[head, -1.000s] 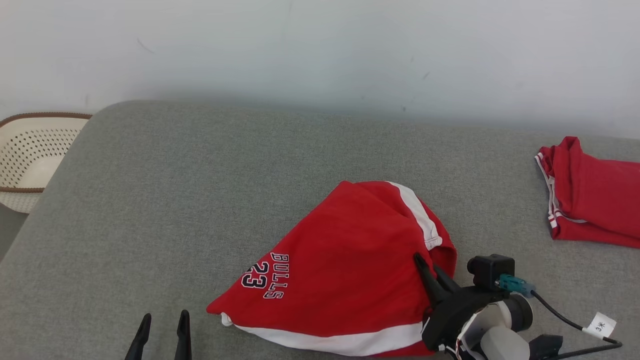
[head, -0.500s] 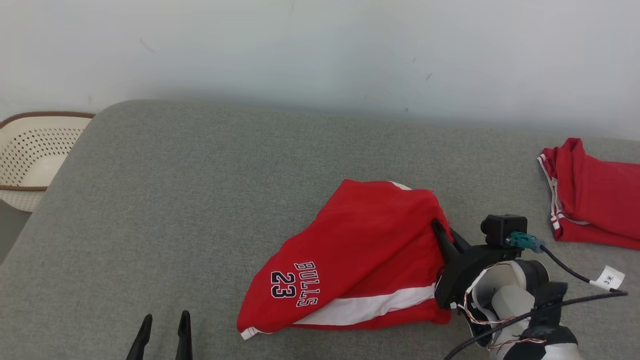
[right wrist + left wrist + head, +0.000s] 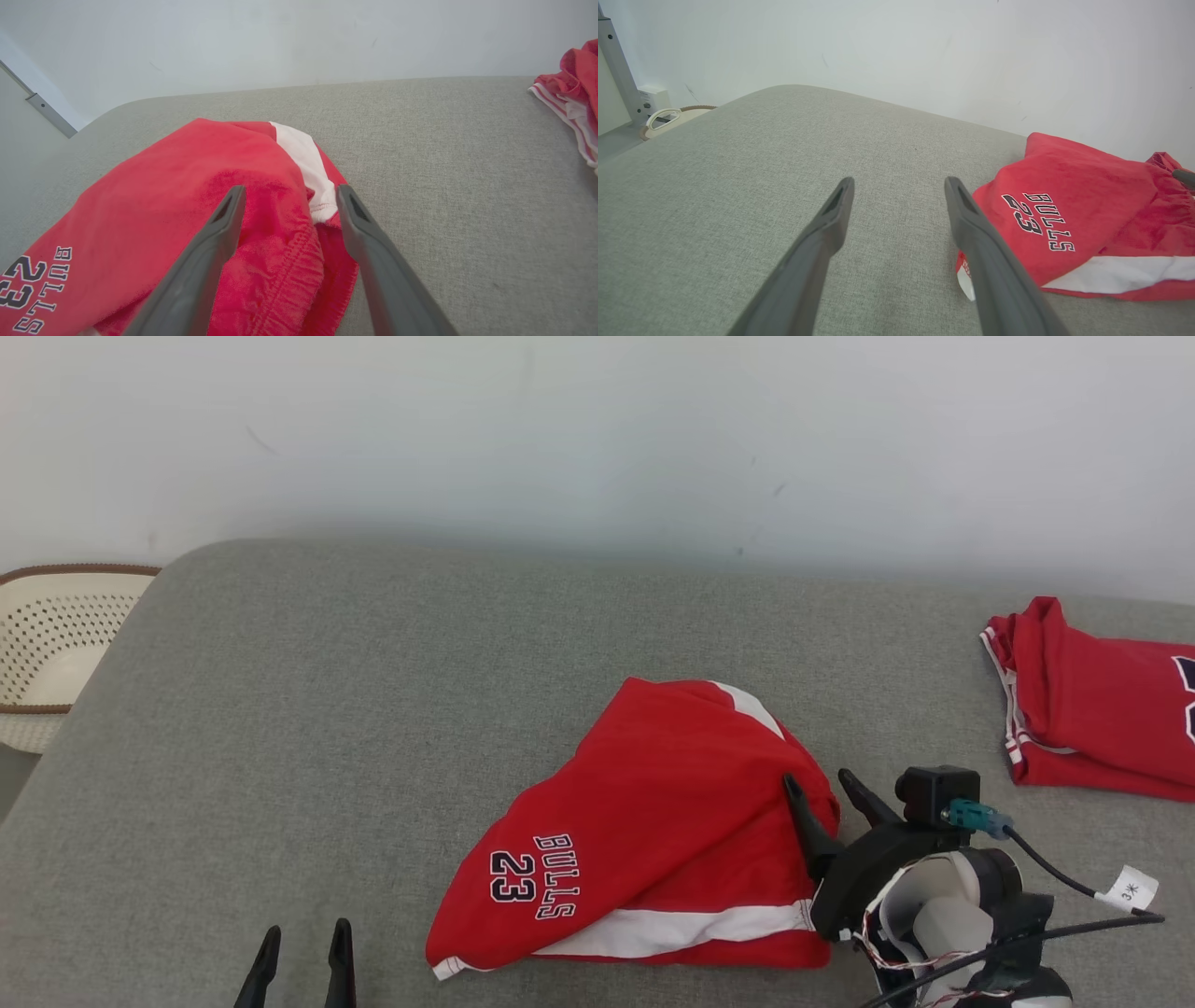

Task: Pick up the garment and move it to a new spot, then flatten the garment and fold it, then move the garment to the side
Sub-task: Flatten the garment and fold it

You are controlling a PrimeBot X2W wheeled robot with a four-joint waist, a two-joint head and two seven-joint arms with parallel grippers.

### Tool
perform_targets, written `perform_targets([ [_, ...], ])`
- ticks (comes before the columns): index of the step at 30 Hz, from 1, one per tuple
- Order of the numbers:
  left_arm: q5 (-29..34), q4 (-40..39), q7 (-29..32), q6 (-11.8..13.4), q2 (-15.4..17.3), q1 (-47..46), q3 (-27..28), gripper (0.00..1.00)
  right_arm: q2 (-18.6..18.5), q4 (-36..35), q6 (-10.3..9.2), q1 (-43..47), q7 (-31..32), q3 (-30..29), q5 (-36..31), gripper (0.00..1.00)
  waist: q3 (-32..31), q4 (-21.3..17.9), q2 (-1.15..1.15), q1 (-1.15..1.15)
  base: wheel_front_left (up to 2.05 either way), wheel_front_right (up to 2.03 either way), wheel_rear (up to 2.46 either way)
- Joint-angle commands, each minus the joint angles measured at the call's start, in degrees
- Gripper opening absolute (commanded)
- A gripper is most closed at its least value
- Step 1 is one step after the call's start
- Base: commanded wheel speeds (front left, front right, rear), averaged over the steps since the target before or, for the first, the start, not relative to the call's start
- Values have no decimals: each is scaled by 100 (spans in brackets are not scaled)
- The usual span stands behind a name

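Release is taking place: the right gripper (image 3: 819, 780), clamped on the garment (image 3: 653, 821) a second earlier, is now standing with jaws parted over its waistband. The garment is lying crumpled on the grey cushion (image 3: 373, 691), right of centre. The left gripper (image 3: 301, 933) is idling, spread wide. Relocation appears complete; flattening is pending.

Grey woven-fabric padded surface (image 3: 373, 709), rounded far-left corner. Cream perforated plastic basket with brown rim (image 3: 79, 568) sits off its left edge, lower than the surface. Folded red cloth with white striped trim (image 3: 1092, 709) lies at the far right of the surface. Plain white wall (image 3: 597, 429) stands behind, with faint scuffs. Grey metal rail (image 3: 614, 60) and small white wall box (image 3: 653, 95) sit at the left.
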Motion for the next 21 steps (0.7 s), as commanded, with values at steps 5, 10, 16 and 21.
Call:
perform_targets([
  [5,-33,-15,-25,29,1,125,33,100,-138,-433,-4,428,-176,119,250,100,-117,-135,0,0,0,0,0],
  [10,-27,-57,-25,42,2,206,60,100,-268,-804,-4,690,-280,-18,181,100,-166,-205,0,0,0,0,0],
  [16,-8,-128,-25,75,2,282,105,100,-363,-1481,-4,1091,-328,-577,-324,100,-195,-312,0,0,0,0,0],
  [21,-3,-170,-25,92,1,303,133,100,-168,-2252,-4,1647,-322,-1317,-847,100,-218,-362,0,0,0,0,0],
])
